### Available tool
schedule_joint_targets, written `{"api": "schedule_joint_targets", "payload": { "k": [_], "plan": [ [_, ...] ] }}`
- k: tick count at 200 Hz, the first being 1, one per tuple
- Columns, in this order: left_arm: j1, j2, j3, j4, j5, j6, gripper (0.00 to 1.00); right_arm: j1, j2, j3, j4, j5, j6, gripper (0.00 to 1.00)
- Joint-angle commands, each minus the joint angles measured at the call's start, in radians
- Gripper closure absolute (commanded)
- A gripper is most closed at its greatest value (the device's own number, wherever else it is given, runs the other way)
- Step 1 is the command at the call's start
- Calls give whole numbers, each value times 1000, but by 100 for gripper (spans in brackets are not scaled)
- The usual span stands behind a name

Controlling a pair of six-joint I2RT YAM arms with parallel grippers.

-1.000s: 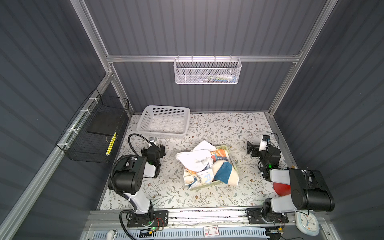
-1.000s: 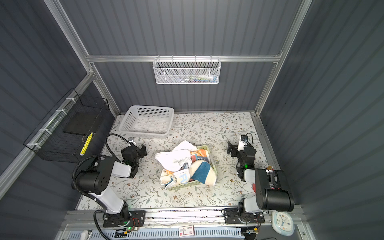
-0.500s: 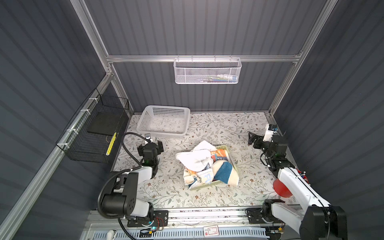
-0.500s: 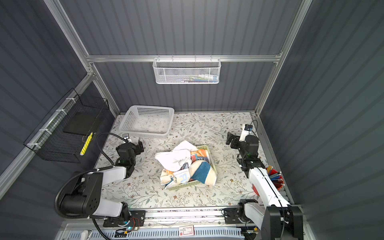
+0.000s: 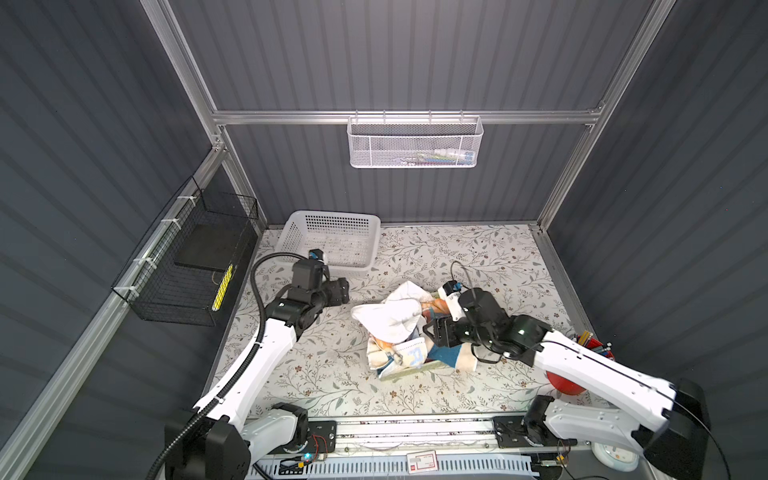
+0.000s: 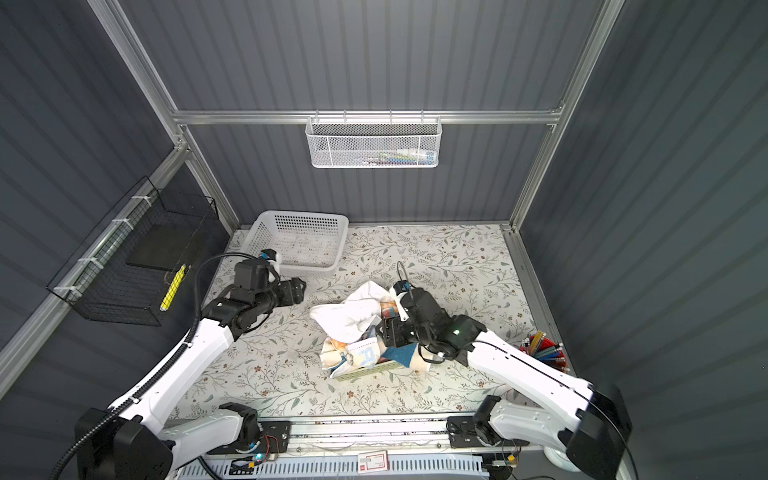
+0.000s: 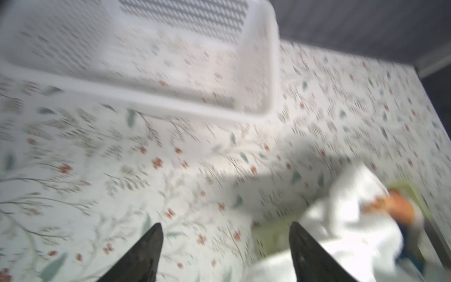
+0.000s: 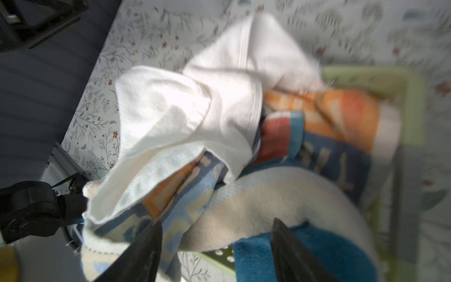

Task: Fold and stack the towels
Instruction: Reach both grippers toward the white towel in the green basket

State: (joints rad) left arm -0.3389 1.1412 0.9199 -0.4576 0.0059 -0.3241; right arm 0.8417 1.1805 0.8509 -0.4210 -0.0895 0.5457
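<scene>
Towels (image 5: 390,318) on floral tbl-cover (image 5: 478,257), grey walls (image 5: 415,54)

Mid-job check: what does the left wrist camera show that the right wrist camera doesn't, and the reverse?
Only the left wrist view: the white perforated basket standing on the table, and the left gripper, jaws apart with nothing between them.
Only the right wrist view: the right gripper, jaws apart over the cream towel, and the blue lettered towel close up.
Both: the white towel on top of the pile, orange cloth beside it, the green tray and the floral covering.
</scene>
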Motion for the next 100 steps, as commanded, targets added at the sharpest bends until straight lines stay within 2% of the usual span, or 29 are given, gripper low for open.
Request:
{"api": "schedule_joint_targets", "payload": {
  "k": [1, 19, 38, 69, 100],
  "plan": [
    [-10, -4, -1, -99, 181, -64, 25, 6, 112, -15, -24, -54, 74, 46],
    [-22, 5, -16, -44, 242, -86, 31, -34, 198, 8, -20, -53, 40, 60],
    [-36, 37, -12, 1, 280, -94, 34, -134, 305, 59, -36, -80, -26, 66],
    [-67, 105, -10, 92, 316, -119, 39, -315, 468, 213, -112, -61, -167, 66],
    [-132, 199, 5, 176, 313, -131, 41, -467, 632, 449, -184, -9, -311, 62]
  ]
}}
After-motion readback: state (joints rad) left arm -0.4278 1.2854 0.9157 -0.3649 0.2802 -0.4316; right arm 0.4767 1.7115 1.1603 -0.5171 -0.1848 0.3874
